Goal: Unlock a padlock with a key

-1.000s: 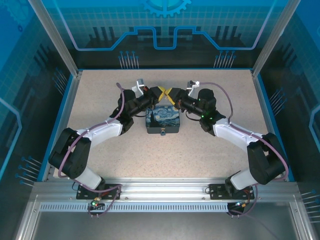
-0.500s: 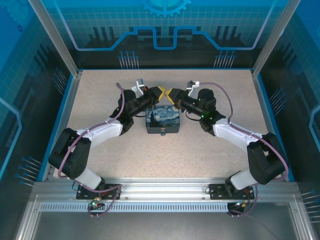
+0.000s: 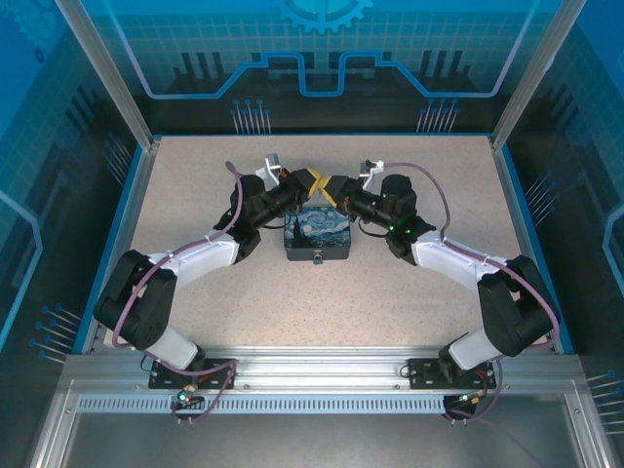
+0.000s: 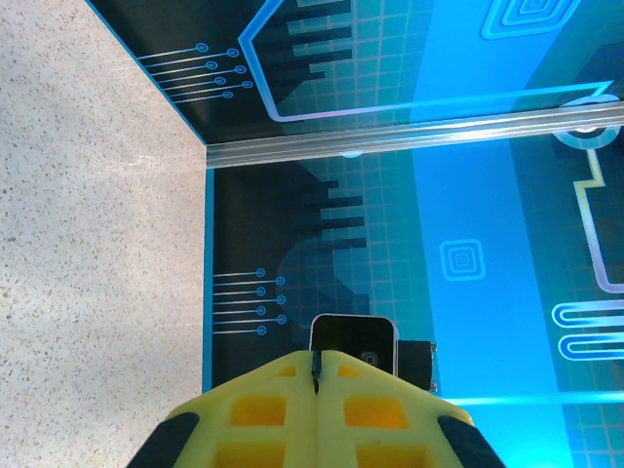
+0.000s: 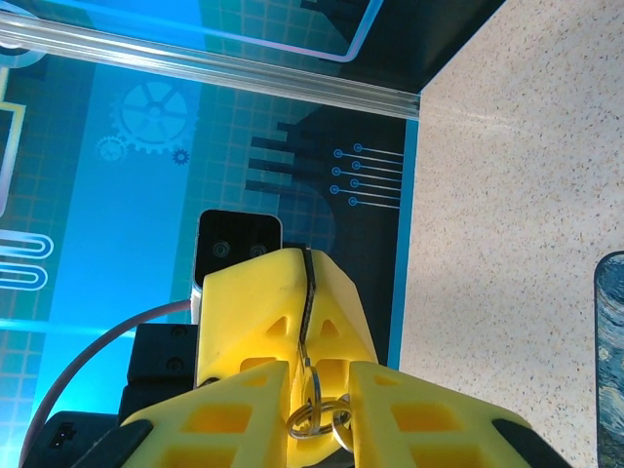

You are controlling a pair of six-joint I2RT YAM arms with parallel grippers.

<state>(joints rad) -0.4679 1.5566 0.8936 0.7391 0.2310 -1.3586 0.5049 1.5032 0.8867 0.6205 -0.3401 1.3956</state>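
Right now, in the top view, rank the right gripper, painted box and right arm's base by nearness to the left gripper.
From the left gripper:
1. Right gripper, tip to tip beside it.
2. Painted box, just toward the bases.
3. Right arm's base, near edge, right side.

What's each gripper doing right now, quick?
Left gripper: shut, a thin black strip between its fingers.
Right gripper: closing on a small silver ring.

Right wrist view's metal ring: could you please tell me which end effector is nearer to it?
Right. The metal ring sits between the fingers of the right end effector; the left end effector, shut, is just beyond it.
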